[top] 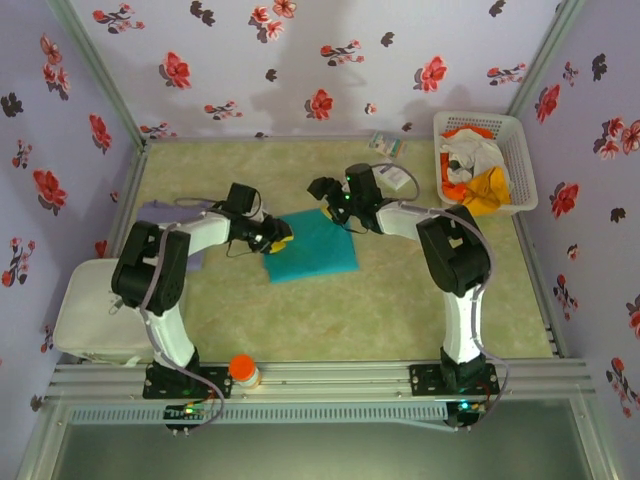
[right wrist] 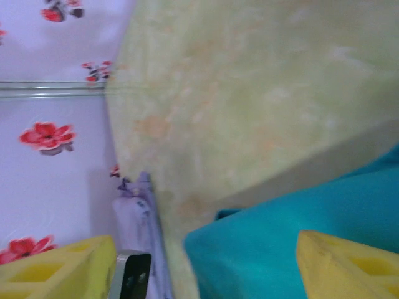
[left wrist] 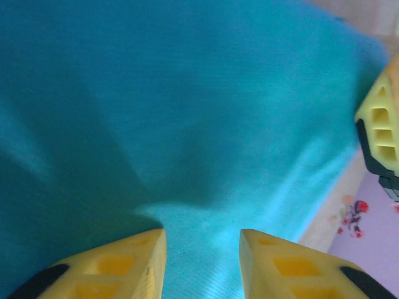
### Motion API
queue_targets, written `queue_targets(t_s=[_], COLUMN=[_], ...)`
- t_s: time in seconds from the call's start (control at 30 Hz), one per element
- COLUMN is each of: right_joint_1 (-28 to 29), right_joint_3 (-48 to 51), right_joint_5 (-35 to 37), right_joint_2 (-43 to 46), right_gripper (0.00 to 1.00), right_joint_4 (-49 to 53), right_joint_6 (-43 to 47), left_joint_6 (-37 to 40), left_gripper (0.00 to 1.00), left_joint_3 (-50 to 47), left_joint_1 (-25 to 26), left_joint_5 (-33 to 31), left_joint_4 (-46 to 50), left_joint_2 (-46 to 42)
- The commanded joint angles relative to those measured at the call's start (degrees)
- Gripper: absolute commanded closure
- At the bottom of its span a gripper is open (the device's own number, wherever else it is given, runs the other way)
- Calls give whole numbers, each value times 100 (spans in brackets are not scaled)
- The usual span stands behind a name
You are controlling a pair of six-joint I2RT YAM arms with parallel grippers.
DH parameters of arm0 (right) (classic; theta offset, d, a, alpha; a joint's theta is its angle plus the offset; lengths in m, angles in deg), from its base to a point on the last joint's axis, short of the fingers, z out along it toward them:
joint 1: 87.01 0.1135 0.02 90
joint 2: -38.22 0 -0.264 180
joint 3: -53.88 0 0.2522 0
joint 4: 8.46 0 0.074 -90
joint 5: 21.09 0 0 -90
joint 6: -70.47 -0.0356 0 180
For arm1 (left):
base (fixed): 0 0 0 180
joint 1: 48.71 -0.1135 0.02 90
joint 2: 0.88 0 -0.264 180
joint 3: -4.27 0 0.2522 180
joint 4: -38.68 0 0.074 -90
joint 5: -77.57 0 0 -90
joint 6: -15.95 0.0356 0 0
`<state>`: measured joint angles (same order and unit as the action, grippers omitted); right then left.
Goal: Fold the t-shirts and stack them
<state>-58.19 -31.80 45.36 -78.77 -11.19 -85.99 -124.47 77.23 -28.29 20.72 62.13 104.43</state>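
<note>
A teal t-shirt (top: pixel 315 250) lies folded into a rectangle at the middle of the table. My left gripper (top: pixel 275 240) sits at its left edge. In the left wrist view its yellow fingers (left wrist: pixel 134 261) stand narrowly apart, and teal cloth (left wrist: pixel 187 124) lies nearly smooth beneath them. My right gripper (top: pixel 335 205) hovers at the shirt's far corner, open wide, nothing gripped (right wrist: pixel 209 249); the teal corner (right wrist: pixel 280 230) lies below it. A pale purple t-shirt (top: pixel 160 215) lies at the table's left edge, under the left arm, and shows beside the wall (right wrist: pixel 140 212).
A white lattice basket (top: pixel 520 140) stands at the back right with orange and white garments (top: pixel 480 175) in it. Small packets (top: pixel 388 145) lie near the back wall. An orange-capped bottle (top: pixel 243 371) stands on the front rail. A white box (top: pixel 95 310) sits at the near left.
</note>
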Motion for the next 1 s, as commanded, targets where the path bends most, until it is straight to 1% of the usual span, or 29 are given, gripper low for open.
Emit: queue_targets(t_s=[0.0,0.07,0.17,0.3,0.53,0.63,0.7,0.77,0.87,0.9,0.97], right_joint_1=[-179,-255,-301,-333,-350,-351,-351,-351,-351,-350,-359], right_joint_3=[331,452,760,971,1015,1026,998,974,993,1036,1155], right_joint_5=[74,-116,-73,26,-26,-83,-161,-228,-173,-108,21], right_joint_2=[-322,-392,-226,121,726,997,1189,1357,1660,1774,1975], right_gripper=[24,25,25,24,24,24,24,24,24,24,24], right_joint_4=[-326,-416,-563,-447,-61,153,326,549,1104,1282,1540], right_joint_6=[57,20,97,262,530,668,774,915,1245,1357,1519], left_joint_6=[279,524,844,1269,1720,2140,2464,2668,2971,3112,3159], left_gripper=[65,66,66,66,60,55,53,53,49,48,45], left_joint_3=[-71,-17,85,418,937,1112,1212,1297,1456,1464,1462], left_joint_1=[-78,-201,-406,-493,-495,-510,-597,-724,-845,-837,-835], left_joint_5=[-179,-154,-147,-165,-233,-664,-1005,-1149,-1088,-1095,-1098], left_joint_4=[-15,225,543,1101,1954,2307,2588,2799,2958,2896,2712], left_joint_2=[239,359,389,232,-730,-1076,-1034,-850,-536,-452,-298])
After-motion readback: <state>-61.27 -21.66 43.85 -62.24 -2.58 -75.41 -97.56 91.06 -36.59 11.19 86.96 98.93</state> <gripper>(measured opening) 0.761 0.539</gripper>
